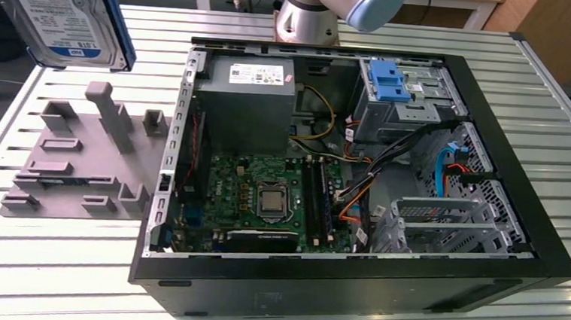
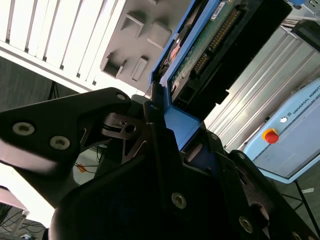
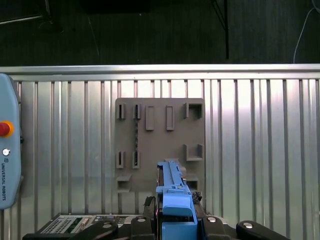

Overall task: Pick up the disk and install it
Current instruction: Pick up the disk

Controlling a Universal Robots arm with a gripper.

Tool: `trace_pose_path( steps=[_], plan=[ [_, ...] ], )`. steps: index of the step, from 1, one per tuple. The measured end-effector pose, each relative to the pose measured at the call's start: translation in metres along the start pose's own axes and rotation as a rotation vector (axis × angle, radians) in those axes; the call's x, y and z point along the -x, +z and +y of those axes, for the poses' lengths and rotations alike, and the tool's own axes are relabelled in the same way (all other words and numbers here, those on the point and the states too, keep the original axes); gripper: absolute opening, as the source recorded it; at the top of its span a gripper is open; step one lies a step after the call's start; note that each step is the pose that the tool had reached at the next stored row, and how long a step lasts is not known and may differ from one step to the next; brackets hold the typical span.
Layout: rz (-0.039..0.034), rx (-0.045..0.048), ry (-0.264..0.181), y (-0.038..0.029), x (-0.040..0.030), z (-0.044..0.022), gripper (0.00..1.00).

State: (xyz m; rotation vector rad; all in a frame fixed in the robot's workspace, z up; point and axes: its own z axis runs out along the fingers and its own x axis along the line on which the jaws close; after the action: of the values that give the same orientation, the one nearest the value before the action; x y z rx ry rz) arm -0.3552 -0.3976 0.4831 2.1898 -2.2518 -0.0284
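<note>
Found the tool (image 2: 175, 125) clamped shut on the disk (image 1: 64, 12), with the blue carrier bracket pinched between its black jaws in both wrist views. Saw the disk raised clear of the table (image 1: 57, 265) at the exterior view's upper left, standing on edge and tilted a little, label side turned to that camera. Caught its green circuit-board underside and a row of connector pins in the second wrist view. Noted a grey fixture plate (image 1: 80, 153) with raised blocks and slots lying flat on the slatted metal table below the disk, just beside the open computer case (image 1: 521, 244) on the exterior view's left. Looked straight down on that same plate in the first wrist view, with the carrier's blue edge over its near side. Inside the case, made out a grey power supply (image 1: 245, 97) with a white sticker, a green motherboard (image 1: 253, 188), bundled cables, and a lone blue bracket (image 1: 390, 80) seated in the drive bay toward the exterior view's right. Spotted the base of the arm (image 1: 322, 8) behind the case, and a pale blue pendant (image 3: 7, 150) with a red button off to one side of the plate.
</note>
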Motion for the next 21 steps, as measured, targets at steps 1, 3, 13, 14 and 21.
trace_pose_path(
  steps=[1, 3, 13, 14, 21],
  plan=[
    [0.0000, -0.0001, 0.000, 0.0000, 0.0000, -0.0002, 0.36],
    [0.0001, 0.0000, 0.000, -0.0001, -0.0001, -0.0012, 0.36],
    [0.0000, 0.0000, 0.000, -0.0001, 0.0001, -0.0058, 0.36],
    [0.0000, 0.0001, 0.000, -0.0001, 0.0001, -0.0062, 0.36],
    [0.0001, 0.0001, 0.000, -0.0002, 0.0002, -0.0089, 0.36]
  ],
)
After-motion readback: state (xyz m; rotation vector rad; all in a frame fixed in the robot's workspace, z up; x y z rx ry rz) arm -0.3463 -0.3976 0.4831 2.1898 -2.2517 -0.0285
